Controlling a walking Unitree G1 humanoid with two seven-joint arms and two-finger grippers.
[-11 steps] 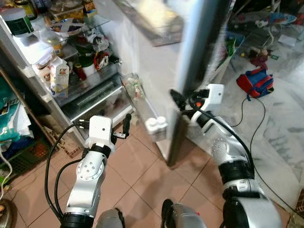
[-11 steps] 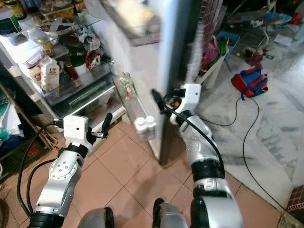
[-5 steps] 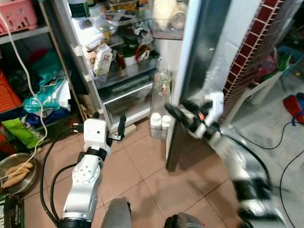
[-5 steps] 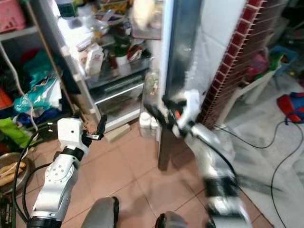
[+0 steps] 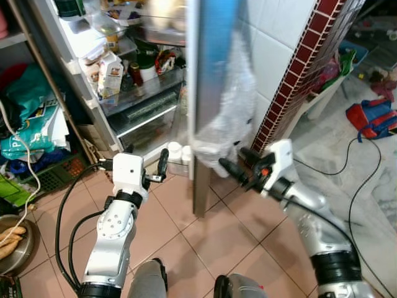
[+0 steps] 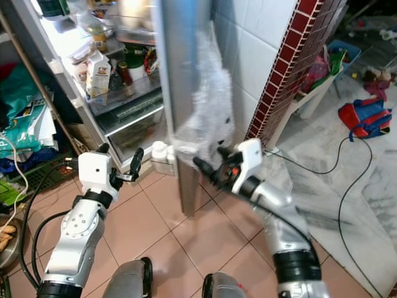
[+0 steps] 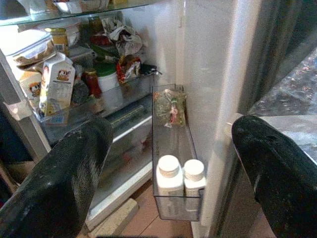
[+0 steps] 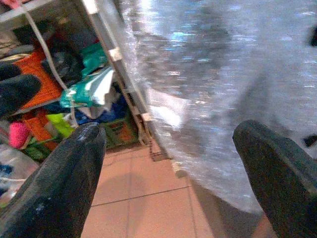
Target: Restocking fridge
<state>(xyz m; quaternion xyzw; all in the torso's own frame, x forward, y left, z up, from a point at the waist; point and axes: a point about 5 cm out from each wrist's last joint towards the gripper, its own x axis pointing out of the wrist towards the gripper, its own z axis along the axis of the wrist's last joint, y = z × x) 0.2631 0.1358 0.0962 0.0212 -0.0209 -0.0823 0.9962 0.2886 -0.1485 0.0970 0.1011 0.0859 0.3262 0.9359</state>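
The fridge [image 5: 93, 93] stands open with crowded, lit shelves holding a milk carton [image 7: 57, 82], jars and tubs. Its steel door [image 5: 208, 74] is edge-on to me, the outer face covered in crinkled plastic wrap [image 5: 232, 124]. A clear door bin [image 7: 171, 124] holds two white-capped bottles [image 7: 181, 173]. My left gripper [image 5: 146, 155] is open and empty, low in front of the fridge opening, facing the bin. My right gripper [image 5: 237, 160] is open and empty beside the door's lower outer corner, its fingers [image 8: 64, 168] facing the wrap.
A red brick pillar [image 5: 298, 81] and white tiled wall stand right of the door. A blue and red backpack [image 5: 370, 118] and a black cable [image 5: 353, 186] lie on the floor at right. Bags and a green crate [image 5: 37, 124] sit left, with a metal bowl [image 5: 12, 239].
The view has swung. The door now stands edge-on and covers more of the fridge opening. My right gripper sits lower, on the door's wrapped outer side. The left gripper stays open.
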